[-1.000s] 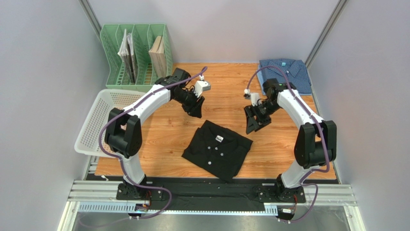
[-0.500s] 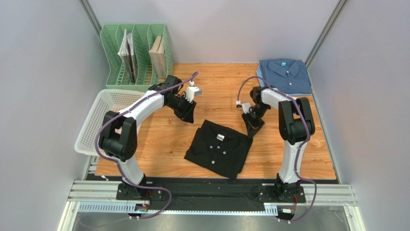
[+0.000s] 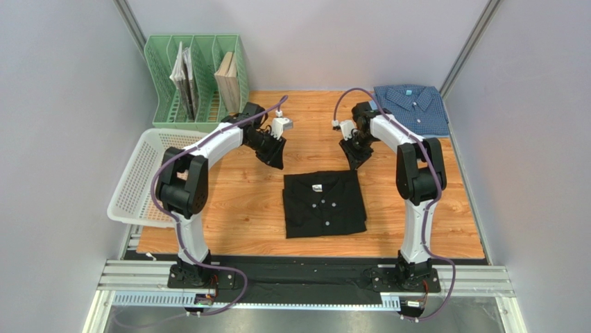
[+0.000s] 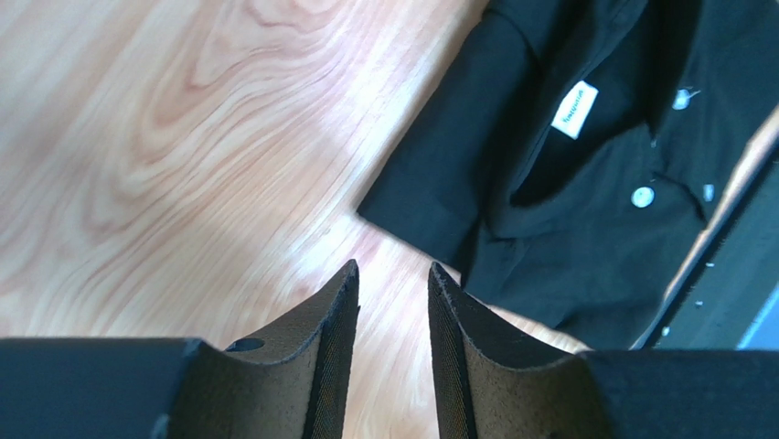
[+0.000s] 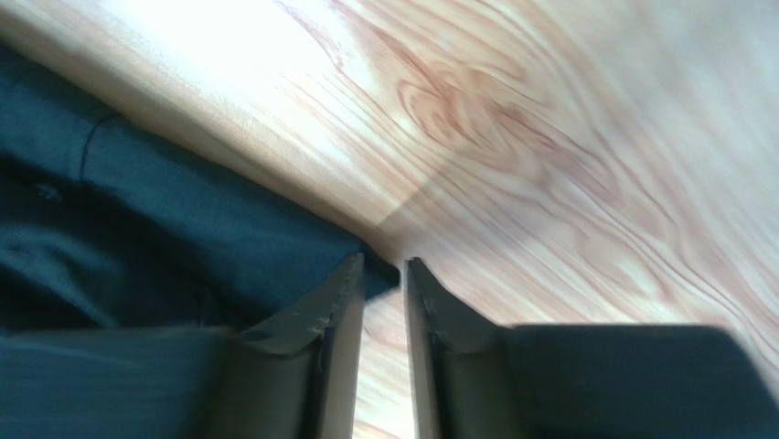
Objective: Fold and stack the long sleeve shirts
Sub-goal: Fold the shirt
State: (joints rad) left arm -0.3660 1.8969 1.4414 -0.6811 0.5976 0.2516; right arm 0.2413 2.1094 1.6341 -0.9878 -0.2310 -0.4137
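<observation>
The black shirt [image 3: 324, 203] lies folded and square in the middle of the wooden table, collar to the back, white buttons up. The blue checked shirt [image 3: 414, 107] lies folded at the back right corner. My left gripper [image 3: 277, 163] hovers just behind the black shirt's left back corner, open and empty; in its wrist view [image 4: 393, 270] bare wood shows between the fingers and the black shirt [image 4: 585, 165] lies ahead to the right. My right gripper [image 3: 356, 164] is at the shirt's right back corner; its jaws [image 5: 385, 265] stand slightly apart, the cloth corner [image 5: 274, 247] just at the tips.
A green file rack [image 3: 196, 80] with papers stands at the back left. A white mesh basket [image 3: 149, 173] sits at the left table edge. Grey walls close in both sides.
The black shirt has turned from a tilted lie to square with the table edge. My right gripper moved back and left with its corner. The left gripper shifted slightly.
</observation>
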